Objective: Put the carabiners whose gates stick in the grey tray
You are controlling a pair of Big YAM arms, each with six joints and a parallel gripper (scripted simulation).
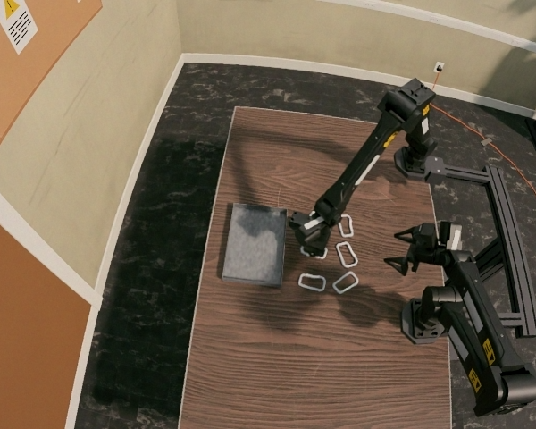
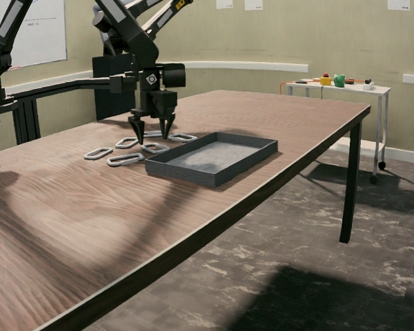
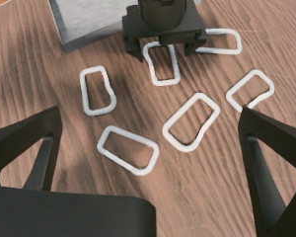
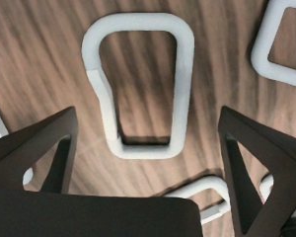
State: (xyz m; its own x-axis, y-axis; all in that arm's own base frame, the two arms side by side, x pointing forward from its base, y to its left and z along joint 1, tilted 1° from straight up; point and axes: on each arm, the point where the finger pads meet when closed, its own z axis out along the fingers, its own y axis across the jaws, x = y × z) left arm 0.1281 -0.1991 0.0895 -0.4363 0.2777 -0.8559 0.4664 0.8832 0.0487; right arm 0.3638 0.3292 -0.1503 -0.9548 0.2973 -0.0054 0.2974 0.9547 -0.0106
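Several white carabiners (image 1: 300, 281) (image 3: 84, 94) lie flat on the wooden table to the right of the grey tray (image 1: 252, 280) (image 2: 185, 174) (image 3: 84, 25), which holds nothing. My right gripper (image 1: 313, 247) (image 2: 151, 138) (image 3: 164, 56) (image 4: 148, 117) is open. It points straight down, with its fingertips low on either side of one carabiner (image 1: 322, 255) (image 3: 160, 81) (image 4: 183, 84) next to the tray. My left gripper (image 1: 394, 248) (image 3: 150, 117) is open and empty. It hangs above the table near the right edge and looks over the group.
The tray's wall stands close beside the right gripper. The right arm's long link (image 1: 360, 171) reaches across the table from the far side. A black frame (image 1: 508, 239) stands beside the table. A small white side table (image 2: 342, 87) stands by the wall.
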